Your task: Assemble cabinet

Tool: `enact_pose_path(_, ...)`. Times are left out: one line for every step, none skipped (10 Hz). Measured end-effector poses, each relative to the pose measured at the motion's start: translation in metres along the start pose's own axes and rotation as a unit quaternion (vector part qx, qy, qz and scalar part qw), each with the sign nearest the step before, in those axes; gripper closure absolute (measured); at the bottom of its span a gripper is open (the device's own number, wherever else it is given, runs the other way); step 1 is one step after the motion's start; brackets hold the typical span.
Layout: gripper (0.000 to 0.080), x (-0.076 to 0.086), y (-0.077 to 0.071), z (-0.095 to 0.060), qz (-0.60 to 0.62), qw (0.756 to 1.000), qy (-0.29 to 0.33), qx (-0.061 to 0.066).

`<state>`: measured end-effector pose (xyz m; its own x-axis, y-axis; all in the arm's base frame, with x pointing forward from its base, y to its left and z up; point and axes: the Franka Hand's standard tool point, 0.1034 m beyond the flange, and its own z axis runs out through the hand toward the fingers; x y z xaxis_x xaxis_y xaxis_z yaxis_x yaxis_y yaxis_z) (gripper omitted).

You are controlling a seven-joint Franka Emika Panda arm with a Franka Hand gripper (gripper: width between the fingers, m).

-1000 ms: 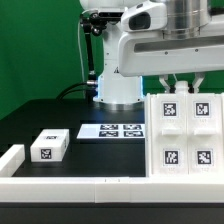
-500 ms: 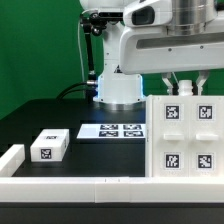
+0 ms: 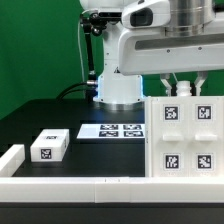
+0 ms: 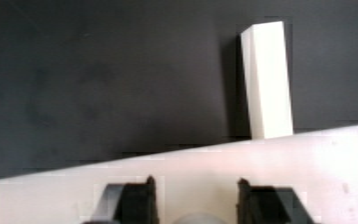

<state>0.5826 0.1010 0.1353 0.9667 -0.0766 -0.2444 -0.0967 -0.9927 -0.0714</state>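
Note:
The cabinet box [image 3: 184, 135] is a big white body with two tall fronts side by side, each bearing two tags. It stands at the exterior view's right with its tagged face towards the camera. My gripper [image 3: 179, 90] is at its top edge, fingers pointing down. In the wrist view the two black fingers [image 4: 130, 200] straddle a part of the white box [image 4: 194, 170], partly closed on it. A small white drawer block [image 3: 48, 146] with tags lies on the black table at the exterior view's left, away from the gripper.
The marker board [image 3: 111, 130] lies flat behind the middle of the table. A long white rail [image 3: 80, 187] runs along the front edge, and a short white piece [image 3: 10, 158] lies at the far left. A long white bar [image 4: 265, 80] lies beyond the box in the wrist view.
The cabinet box and my gripper have shifted slightly at the same height. The drawer block and the marker board have not moved.

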Motion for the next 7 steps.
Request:
enact_pose_path(0.0586, 0.014, -0.001, -0.004, 0.002, 1.0, -0.005, 0.0)
enact_pose_path(0.0586, 0.026, -0.001, -0.007, 0.003, 1.0, -0.01, -0.001)
enact_pose_path(0.0586, 0.032, -0.001, -0.009, 0.004, 1.0, -0.012, -0.001)
enact_pose_path(0.0586, 0.031, -0.001, -0.008, 0.003, 1.0, -0.013, -0.002)
enact_pose_path(0.0586, 0.031, -0.001, -0.008, 0.003, 1.0, -0.013, -0.002)
enact_pose_path(0.0509, 0.031, -0.001, -0.008, 0.003, 1.0, -0.012, -0.001)
enact_pose_path(0.0334, 0.032, -0.002, -0.008, 0.003, 1.0, -0.011, -0.001)
